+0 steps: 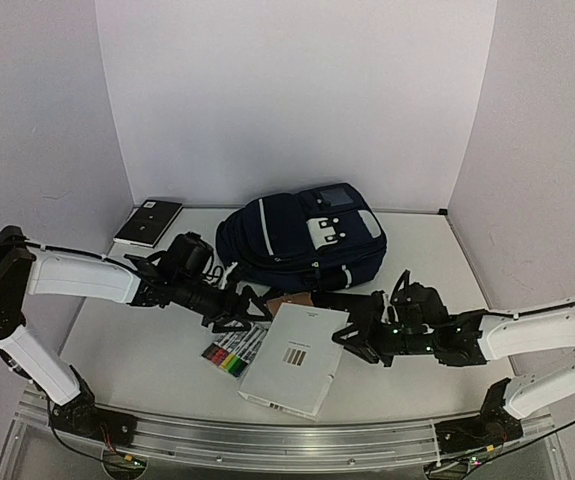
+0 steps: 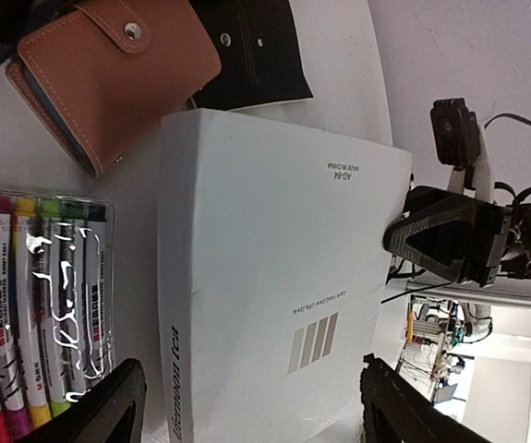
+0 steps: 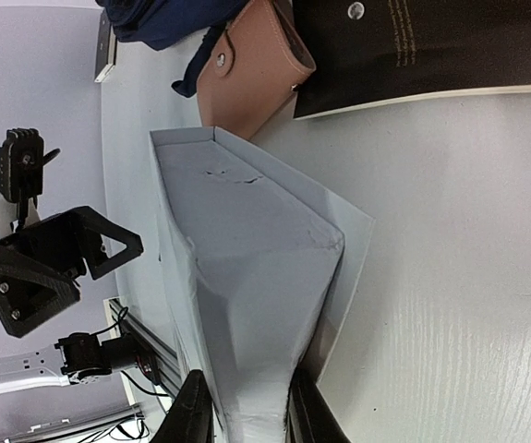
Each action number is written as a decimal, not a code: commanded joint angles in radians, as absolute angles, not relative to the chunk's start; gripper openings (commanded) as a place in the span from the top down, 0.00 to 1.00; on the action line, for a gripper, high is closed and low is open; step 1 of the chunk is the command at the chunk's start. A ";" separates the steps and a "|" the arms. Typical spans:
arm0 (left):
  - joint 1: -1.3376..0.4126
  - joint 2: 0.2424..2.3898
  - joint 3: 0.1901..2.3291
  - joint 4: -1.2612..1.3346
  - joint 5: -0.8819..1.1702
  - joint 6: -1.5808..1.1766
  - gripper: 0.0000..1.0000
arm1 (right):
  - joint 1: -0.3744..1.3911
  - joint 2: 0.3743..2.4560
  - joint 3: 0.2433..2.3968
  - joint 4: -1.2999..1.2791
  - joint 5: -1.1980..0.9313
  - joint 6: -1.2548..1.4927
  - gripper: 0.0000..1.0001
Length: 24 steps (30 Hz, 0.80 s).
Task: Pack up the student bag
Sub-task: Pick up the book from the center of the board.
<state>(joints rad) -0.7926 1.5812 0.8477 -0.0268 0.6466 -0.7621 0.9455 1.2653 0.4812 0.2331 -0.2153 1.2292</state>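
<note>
The student bag (image 1: 297,235), a navy backpack, lies at the back centre of the table, and a corner of it shows at the top of the right wrist view (image 3: 163,18). In front of it lies a white box (image 1: 292,358) with grey stripes on its lid. My right gripper (image 1: 352,335) is shut on the box's right edge (image 3: 247,415), and that side bulges between the fingers. My left gripper (image 1: 242,312) stands open over the box's left side (image 2: 251,415). Its fingers straddle the white box (image 2: 274,249) without touching it.
A pack of coloured markers (image 1: 235,350) lies against the box's left side. A brown snap wallet (image 2: 108,74) and a black booklet (image 2: 247,46) lie between the box and the bag. A black-and-white notebook (image 1: 149,220) rests at the back left.
</note>
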 commanded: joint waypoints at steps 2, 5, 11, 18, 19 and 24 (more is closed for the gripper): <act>-0.710 1.417 0.799 0.021 0.618 -0.771 0.13 | 0.952 1.180 0.534 0.266 -0.176 1.193 1.00; -0.697 1.386 0.791 0.046 0.647 -0.765 0.09 | 0.951 1.161 0.551 0.265 -0.168 1.168 1.00; -0.696 1.402 0.790 0.139 0.771 -0.777 0.08 | 0.952 1.114 0.611 0.269 -0.168 1.101 1.00; -0.697 1.415 0.814 0.145 0.875 -0.749 0.07 | 0.952 1.073 0.644 0.325 -0.198 1.073 1.00; -0.697 1.413 0.813 0.157 0.898 -0.749 0.07 | 0.952 1.075 0.643 0.337 -0.206 1.074 1.00; -0.697 1.411 0.795 0.296 1.026 -0.806 0.13 | 0.952 1.099 0.637 0.419 -0.236 1.081 1.00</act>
